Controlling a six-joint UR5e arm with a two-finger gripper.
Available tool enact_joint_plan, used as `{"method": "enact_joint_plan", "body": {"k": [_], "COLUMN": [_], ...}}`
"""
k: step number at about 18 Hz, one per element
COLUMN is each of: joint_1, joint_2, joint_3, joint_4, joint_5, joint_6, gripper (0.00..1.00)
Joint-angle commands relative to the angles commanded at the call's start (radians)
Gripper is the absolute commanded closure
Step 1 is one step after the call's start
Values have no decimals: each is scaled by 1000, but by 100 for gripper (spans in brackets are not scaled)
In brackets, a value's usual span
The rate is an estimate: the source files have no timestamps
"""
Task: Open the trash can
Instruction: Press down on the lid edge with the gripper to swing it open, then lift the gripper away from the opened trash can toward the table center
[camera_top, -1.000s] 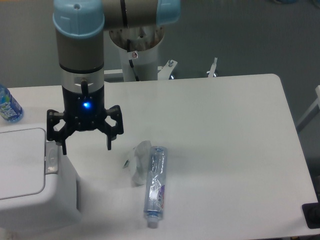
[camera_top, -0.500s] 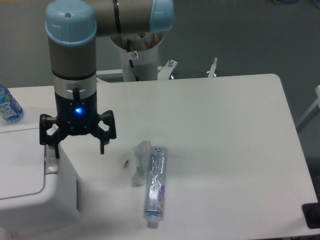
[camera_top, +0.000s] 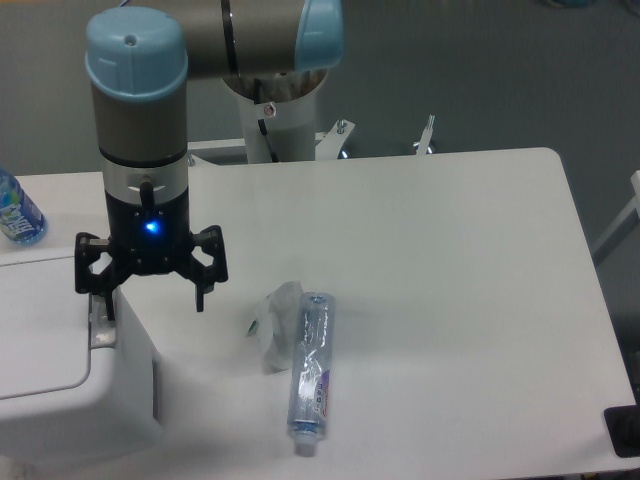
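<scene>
- Trash can (camera_top: 70, 400) standing at the front-left corner of the tabletop (camera_top: 430, 300), white and boxy with rounded corners, cut off by the left and bottom edges of the view.
- Flat rectangular lid (camera_top: 35, 325) lying closed on top of it, with a small grey latch (camera_top: 101, 330) at the right rim.
- End effector (camera_top: 153, 300) hanging at a tilt from the arm, spread open, nothing between its two black fingers.
- One finger (camera_top: 100, 298) right over the grey latch at the lid's rim; actual contact impossible to tell from this angle.
- Other finger (camera_top: 200, 292) hanging clear of the bin, above bare tabletop just beside the bin's right wall.
- Blue light glowing on the black body of the end effector, under the grey wrist with its light blue cap.
- Clear plastic tube (camera_top: 310, 375) with a blue label lying on its side near the front edge, roughly mid-width, its white cap toward the front.
- Scrap of clear crumpled wrapper (camera_top: 274, 322) touching that tube on its left side, well apart from the bin.
- Blue-labelled water bottle (camera_top: 17, 212) at the left edge of the tabletop, behind the bin, only partly in view.
- Arm's white base pedestal (camera_top: 275, 125) standing beyond the rear edge.
</scene>
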Motion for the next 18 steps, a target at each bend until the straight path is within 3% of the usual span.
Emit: {"method": "enact_joint_plan", "body": {"k": [10,14,18], "joint_1": [-3,-2,78], "joint_2": [-2,-6,-5], "joint_3": [3,78,124], "joint_4": [0,3,43], "joint_5": [0,8,15], "joint_6": [2,14,38], "gripper": [0,0,0]}}
